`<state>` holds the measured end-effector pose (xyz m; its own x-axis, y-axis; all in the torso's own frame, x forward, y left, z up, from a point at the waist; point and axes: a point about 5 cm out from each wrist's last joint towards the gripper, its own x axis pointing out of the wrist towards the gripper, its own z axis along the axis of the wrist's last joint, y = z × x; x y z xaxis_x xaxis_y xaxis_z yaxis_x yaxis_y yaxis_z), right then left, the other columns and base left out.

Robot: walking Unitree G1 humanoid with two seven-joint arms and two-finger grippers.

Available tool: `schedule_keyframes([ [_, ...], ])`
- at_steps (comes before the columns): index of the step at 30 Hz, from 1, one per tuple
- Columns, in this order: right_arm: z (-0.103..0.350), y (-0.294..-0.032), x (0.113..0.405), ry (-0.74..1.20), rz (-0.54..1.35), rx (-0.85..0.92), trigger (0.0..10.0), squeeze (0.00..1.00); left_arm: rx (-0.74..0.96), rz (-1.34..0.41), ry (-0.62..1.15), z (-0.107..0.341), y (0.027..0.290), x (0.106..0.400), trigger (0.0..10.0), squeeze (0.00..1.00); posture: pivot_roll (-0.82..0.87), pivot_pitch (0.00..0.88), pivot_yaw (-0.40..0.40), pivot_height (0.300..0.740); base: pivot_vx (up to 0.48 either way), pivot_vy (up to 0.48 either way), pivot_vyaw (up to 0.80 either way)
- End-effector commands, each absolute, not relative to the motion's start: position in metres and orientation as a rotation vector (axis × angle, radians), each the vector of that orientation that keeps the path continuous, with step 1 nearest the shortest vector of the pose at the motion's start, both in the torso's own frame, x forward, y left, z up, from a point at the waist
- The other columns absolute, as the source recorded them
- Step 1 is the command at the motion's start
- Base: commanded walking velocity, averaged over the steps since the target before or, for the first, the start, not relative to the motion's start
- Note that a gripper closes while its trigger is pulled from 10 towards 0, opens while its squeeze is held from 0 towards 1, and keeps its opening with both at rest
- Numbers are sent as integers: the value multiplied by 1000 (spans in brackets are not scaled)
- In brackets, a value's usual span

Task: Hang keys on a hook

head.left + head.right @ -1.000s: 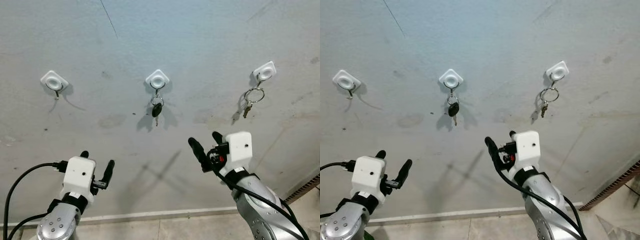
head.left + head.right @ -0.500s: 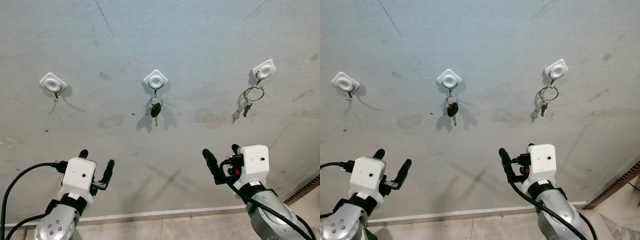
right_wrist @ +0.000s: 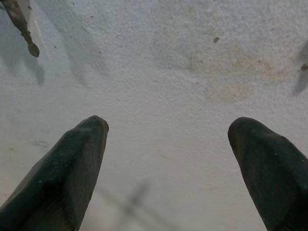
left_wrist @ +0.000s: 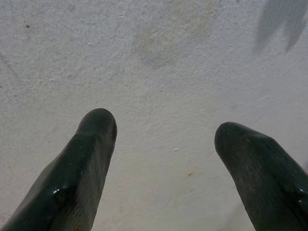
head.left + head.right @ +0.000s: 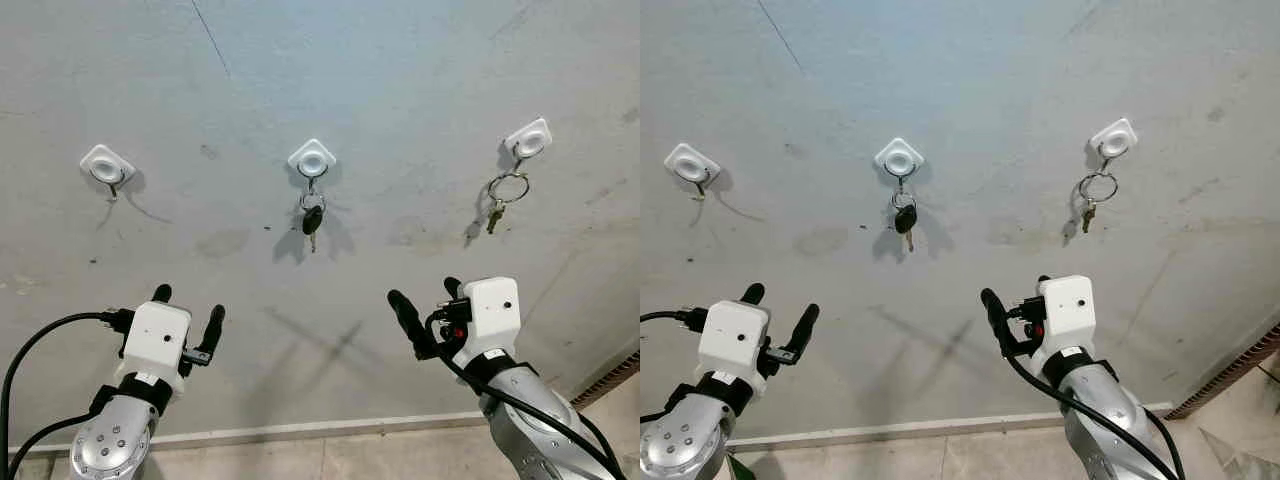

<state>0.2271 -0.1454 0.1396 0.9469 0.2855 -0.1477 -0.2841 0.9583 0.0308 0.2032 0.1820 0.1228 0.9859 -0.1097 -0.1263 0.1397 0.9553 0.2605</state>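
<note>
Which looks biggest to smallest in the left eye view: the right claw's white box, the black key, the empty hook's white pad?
1. The right claw's white box, though it sits nearest the camera.
2. The empty hook's white pad.
3. The black key; close to the pad, so unsure.

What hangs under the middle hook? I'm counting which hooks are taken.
Under the middle hook hangs a ring with a black-headed key, against the grey wall. Its shadow hides nothing; any second key cannot be made out.

Head views face the wall point(image 5: 400, 60) from farther back; wrist views look at it close.
</note>
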Motion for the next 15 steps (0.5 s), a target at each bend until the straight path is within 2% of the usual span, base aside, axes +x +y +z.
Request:
schedule_keyframes([
  [1, 139, -141, 229, 160, 311, 15, 10000, 0, 275, -127, 117, 122, 182, 202, 10000, 0, 79, 15, 48, 740, 0, 0, 0],
  [10, 138, -141, 231, 165, 295, 25, 10000, 0, 264, -145, 117, 121, 177, 203, 10000, 0, 76, 15, 49, 740, 0, 0, 0],
  [15, 138, -138, 232, 171, 307, 57, 10000, 0, 264, -151, 121, 121, 177, 203, 10000, 0, 79, 19, 48, 740, -286, 0, 0],
])
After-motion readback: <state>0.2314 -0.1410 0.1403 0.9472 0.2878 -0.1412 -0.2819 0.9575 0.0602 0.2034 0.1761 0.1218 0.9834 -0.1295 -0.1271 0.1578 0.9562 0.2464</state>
